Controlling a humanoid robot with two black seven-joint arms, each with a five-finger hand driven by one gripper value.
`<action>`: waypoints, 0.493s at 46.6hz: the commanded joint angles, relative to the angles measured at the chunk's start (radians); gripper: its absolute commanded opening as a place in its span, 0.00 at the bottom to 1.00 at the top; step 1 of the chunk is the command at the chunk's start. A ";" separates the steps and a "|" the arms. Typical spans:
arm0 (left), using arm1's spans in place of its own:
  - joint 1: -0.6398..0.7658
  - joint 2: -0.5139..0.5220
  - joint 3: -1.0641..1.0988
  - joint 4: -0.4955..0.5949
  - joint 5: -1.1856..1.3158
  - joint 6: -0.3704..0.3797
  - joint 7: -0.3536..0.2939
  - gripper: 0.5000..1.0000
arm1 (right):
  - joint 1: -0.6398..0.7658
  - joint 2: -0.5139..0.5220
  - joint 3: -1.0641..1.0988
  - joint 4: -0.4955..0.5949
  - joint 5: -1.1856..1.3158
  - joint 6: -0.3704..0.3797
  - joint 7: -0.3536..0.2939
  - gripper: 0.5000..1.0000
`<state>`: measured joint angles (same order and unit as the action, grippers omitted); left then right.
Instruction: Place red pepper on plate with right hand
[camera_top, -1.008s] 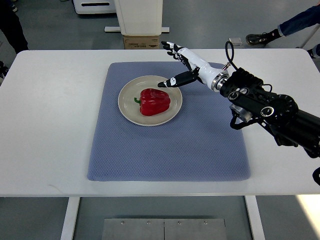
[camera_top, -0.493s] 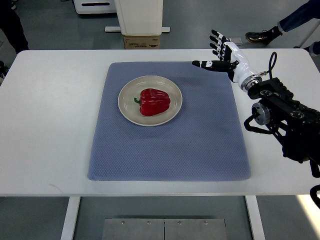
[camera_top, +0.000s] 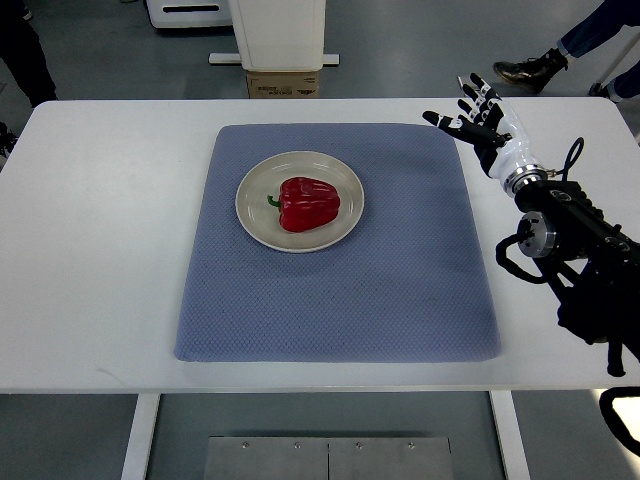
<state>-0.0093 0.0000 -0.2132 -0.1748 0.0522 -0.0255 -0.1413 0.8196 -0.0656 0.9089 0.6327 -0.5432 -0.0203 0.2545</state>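
Right robot hand (camera_top: 483, 122) withdrew; glossy red pepper (camera_top: 309, 203) on round plate (camera_top: 254, 195).

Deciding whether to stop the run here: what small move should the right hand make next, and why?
Probably just pull back toward rest. The glossy red bell pepper already lies on the round beige plate, and the right hand is open, empty, off the blue mat.

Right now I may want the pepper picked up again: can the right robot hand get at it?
Probably yes. The right robot hand is open and holds nothing, off the mat's far right corner; the red pepper lies uncovered on the plate, with only bare blue mat between.
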 joint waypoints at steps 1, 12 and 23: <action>0.000 0.000 0.000 0.000 0.000 0.001 0.000 1.00 | -0.014 0.017 0.051 -0.001 0.000 -0.001 -0.006 1.00; 0.000 0.000 0.000 0.000 0.000 0.001 0.000 1.00 | -0.043 0.066 0.205 -0.001 0.000 -0.001 -0.006 1.00; 0.000 0.000 0.000 0.000 0.000 -0.001 0.000 1.00 | -0.057 0.066 0.222 -0.004 0.000 -0.003 0.002 1.00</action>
<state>-0.0094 0.0000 -0.2132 -0.1750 0.0522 -0.0247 -0.1411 0.7647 -0.0001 1.1309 0.6294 -0.5430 -0.0230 0.2557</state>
